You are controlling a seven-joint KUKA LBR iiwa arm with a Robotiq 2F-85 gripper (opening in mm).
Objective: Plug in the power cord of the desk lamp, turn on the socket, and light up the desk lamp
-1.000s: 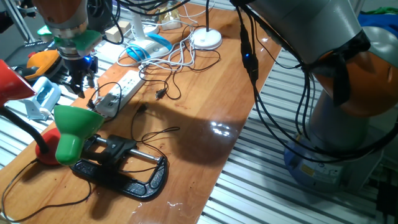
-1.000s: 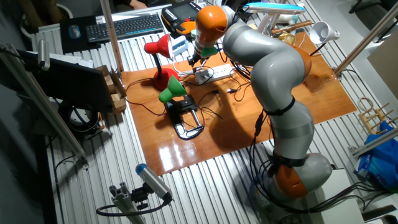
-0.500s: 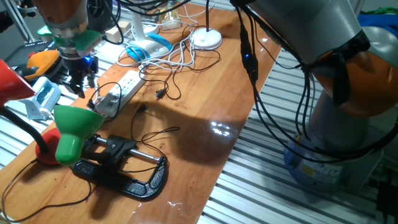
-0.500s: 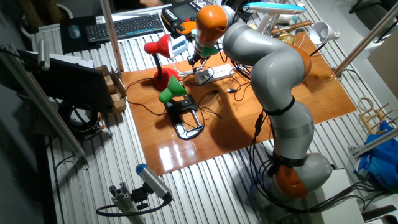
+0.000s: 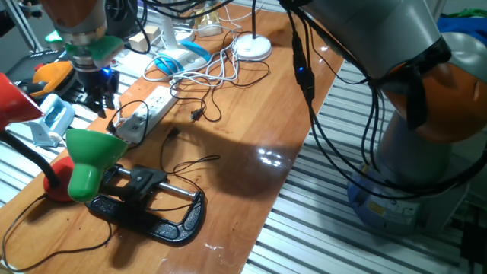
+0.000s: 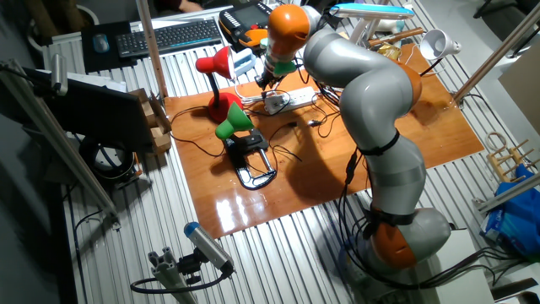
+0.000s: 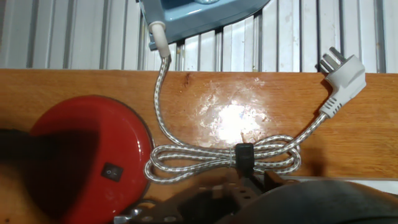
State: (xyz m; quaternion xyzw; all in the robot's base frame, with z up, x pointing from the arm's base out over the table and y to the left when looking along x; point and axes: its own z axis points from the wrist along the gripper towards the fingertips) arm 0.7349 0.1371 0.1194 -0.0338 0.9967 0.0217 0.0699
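Observation:
The socket [image 5: 152, 106] is a long white strip on the wooden table, and a grey plug [image 5: 131, 126] with a thin black cord sits in its near end. My gripper [image 5: 96, 93] hovers just left of and above that end, also seen over the socket [image 6: 288, 100] as gripper [image 6: 266, 80]; its finger gap is hidden. A green-shaded desk lamp [image 5: 90, 156] stands in a black clamp [image 5: 156, 213]. A red desk lamp base [image 7: 87, 158] with a small switch fills the hand view's lower left. No lamp shows light.
In the hand view a bundled white braided cord [image 7: 224, 155] ends in a loose white plug [image 7: 342, 73] near the table's edge. A loose black plug [image 5: 196, 116], white cables [image 5: 221, 72] and a round white lamp base [image 5: 252, 47] lie further along the table.
My gripper has stayed where it was by the strip's near end. Nothing else has moved.

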